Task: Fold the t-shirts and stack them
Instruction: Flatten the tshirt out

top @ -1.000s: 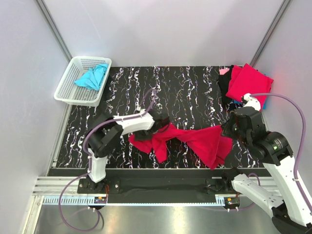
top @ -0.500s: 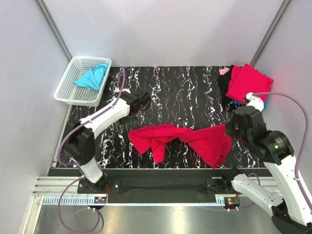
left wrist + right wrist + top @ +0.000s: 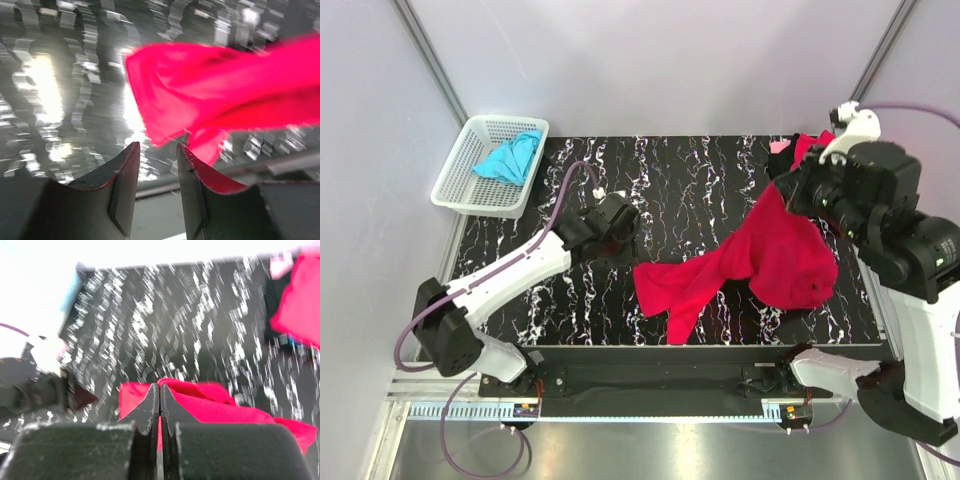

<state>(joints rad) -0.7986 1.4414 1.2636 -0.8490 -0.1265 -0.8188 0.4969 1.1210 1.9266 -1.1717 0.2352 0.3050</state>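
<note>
The right gripper [image 3: 792,190], jaws clamped on the crimson t-shirt [image 3: 770,255], holds one end raised. The shirt's long axis slopes down-left to the table [image 3: 700,190]. Its free end lies just beside the left gripper [image 3: 623,232], the nearer arm, jaws apart and empty.

Soft matt red cloth t-shirt [image 3: 778,255], glossy black marbled table [image 3: 700,190]

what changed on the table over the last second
The left claw rose near the left end of the red t-shirt, now open beside it. The right claw, shut on the other end, lifted it toward the far right, dragging the cloth rightward. The turquoise t-shirt in the basket and the folded pile stayed put.
</note>
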